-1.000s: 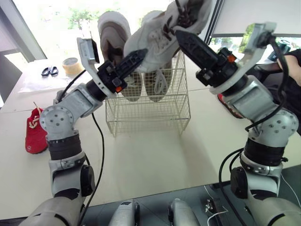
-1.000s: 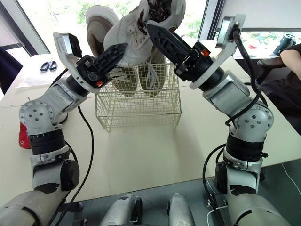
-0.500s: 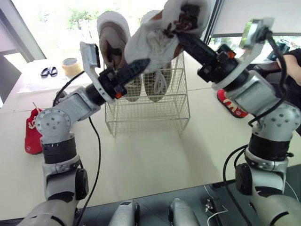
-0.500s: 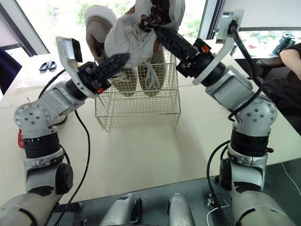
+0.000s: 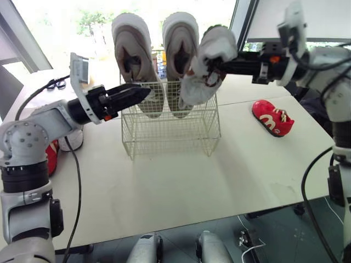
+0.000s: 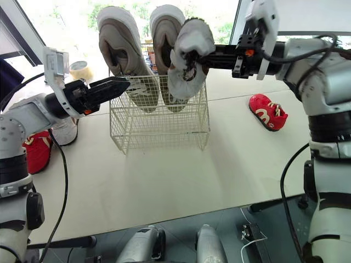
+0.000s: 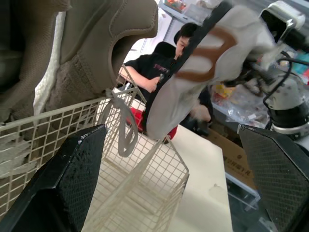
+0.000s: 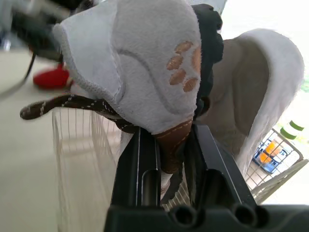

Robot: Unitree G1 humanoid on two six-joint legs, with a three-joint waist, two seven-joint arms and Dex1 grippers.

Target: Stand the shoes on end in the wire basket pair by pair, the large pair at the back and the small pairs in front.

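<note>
Two large beige shoes [image 5: 131, 55] [image 5: 178, 49] stand on end at the back of the wire basket [image 5: 170, 131]. Over the basket's front right corner hangs a small white shoe [image 5: 207, 68] with brown laces, toe down. My right gripper [image 5: 219, 66] is shut on its heel collar, seen close up as black fingers [image 8: 145, 159] clamped on the brown trim. My left gripper [image 5: 143, 94] stands open just left of the basket's top edge, its fingers [image 7: 67, 179] wide apart and holding nothing.
On the table lie a red shoe [image 5: 272, 118] to the right, and another red shoe [image 6: 35, 150] and a small white shoe [image 6: 66, 131] to the left. Scissors [image 5: 52, 84] and a tape roll [image 6: 81, 66] lie far left. A person [image 7: 159, 63] sits beyond the table.
My right gripper closed on the white shoe. My left gripper opened, let the shoe go and drew back left. The shoe came down from high above the basket toward its front right.
</note>
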